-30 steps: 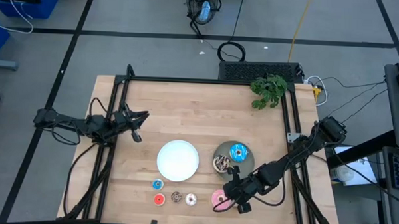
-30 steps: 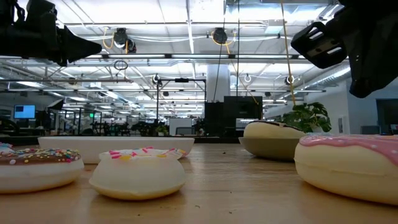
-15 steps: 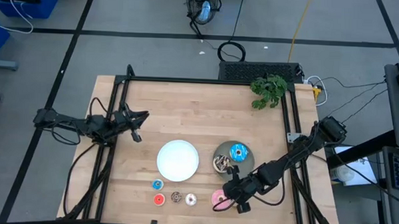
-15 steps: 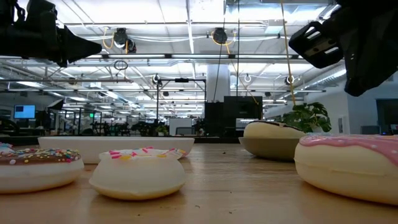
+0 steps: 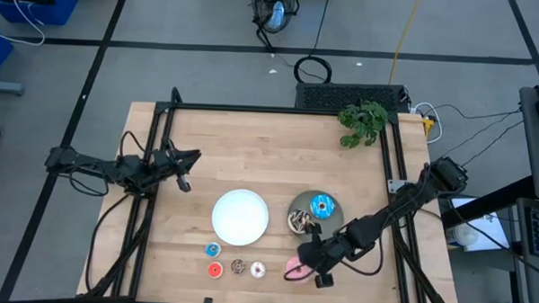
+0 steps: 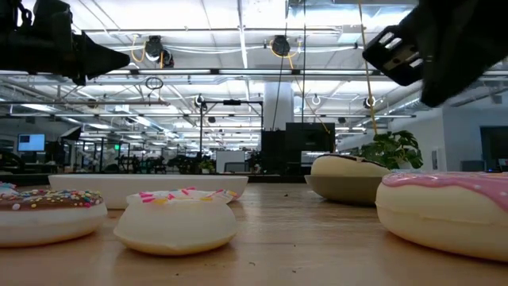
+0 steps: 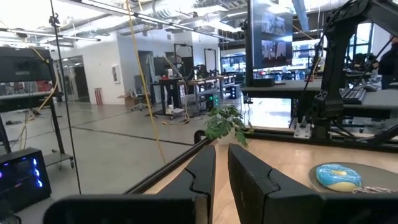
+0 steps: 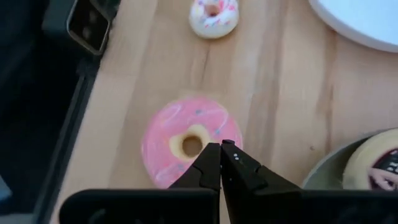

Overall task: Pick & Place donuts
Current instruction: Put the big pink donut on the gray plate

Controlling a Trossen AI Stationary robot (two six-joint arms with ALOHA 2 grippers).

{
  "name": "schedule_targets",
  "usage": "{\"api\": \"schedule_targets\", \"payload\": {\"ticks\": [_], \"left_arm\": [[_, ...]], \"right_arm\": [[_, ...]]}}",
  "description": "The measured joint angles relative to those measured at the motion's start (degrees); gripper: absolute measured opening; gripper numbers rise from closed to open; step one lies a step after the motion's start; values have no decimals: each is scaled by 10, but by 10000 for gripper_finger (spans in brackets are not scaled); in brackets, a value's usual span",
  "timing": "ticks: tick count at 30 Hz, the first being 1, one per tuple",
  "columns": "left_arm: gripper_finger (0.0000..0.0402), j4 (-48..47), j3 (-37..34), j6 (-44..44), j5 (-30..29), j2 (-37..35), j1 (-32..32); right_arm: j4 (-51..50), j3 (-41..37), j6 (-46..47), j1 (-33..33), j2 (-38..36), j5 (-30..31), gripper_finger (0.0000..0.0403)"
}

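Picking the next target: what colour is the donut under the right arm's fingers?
Pink icing with sparse sprinkles on the donut, clearest in the right wrist view.

Pink donut, perhaps faintly sprinkled

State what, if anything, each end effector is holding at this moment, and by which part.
Nothing is held. The right end effector hovers shut above the pink donut, which lies on the table. The left end effector is near-shut and empty, off at the table's left.
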Motion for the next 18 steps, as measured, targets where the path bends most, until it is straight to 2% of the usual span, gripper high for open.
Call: {"api": "schedule_targets", "payload": {"ticks": [6, 13, 18], "left_arm": [[51, 0, 0, -5, 0, 0, 0], [51, 0, 0, 5, 0, 0, 0], [51, 0, 0, 5, 0, 0, 0]], "right_arm": [[-6, 33, -4, 3, 0, -24, 0], [-68, 104, -40, 9, 0, -5, 0], [-200, 175, -54, 4, 0, 11, 0]]}}
